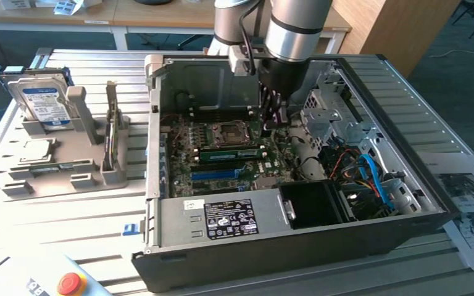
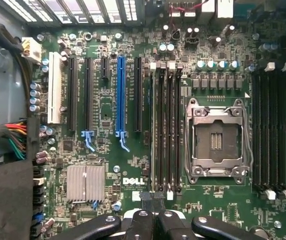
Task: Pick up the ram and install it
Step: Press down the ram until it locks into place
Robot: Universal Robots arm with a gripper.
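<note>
here the fingers [image 1: 275, 117] are closed together with nothing visibly between them, reaching down inside the open computer case [image 1: 303, 240] above the motherboard [image 2: 108, 75]. in the wrist view the fingers [image 2: 151, 220] sit just at the end of a bank of black memory slots [image 2: 165, 130], with the empty processor socket [image 2: 216, 137] just beside those slots and a second bank of slots [image 2: 270, 130] further beyond the socket. the blue expansion slot [image 2: 121, 95] lies on the other side of the fingers' line, and the finned silver heatsink [image 2: 85, 182] is near them on that same side.

the ram [image 1: 112, 126] stands on edge in the grey holder [image 1: 72, 166] on the table [image 1: 56, 216], outside the case and well apart from the fingers, towards the exterior view's left. the hard drive [image 1: 44, 102] stands upright in the same holder, further from the fingers than the ram, and a square processor chip [image 1: 37, 150] lies flat near it. a green board [image 1: 229, 154] lies inside the case close below the fingers.
</note>
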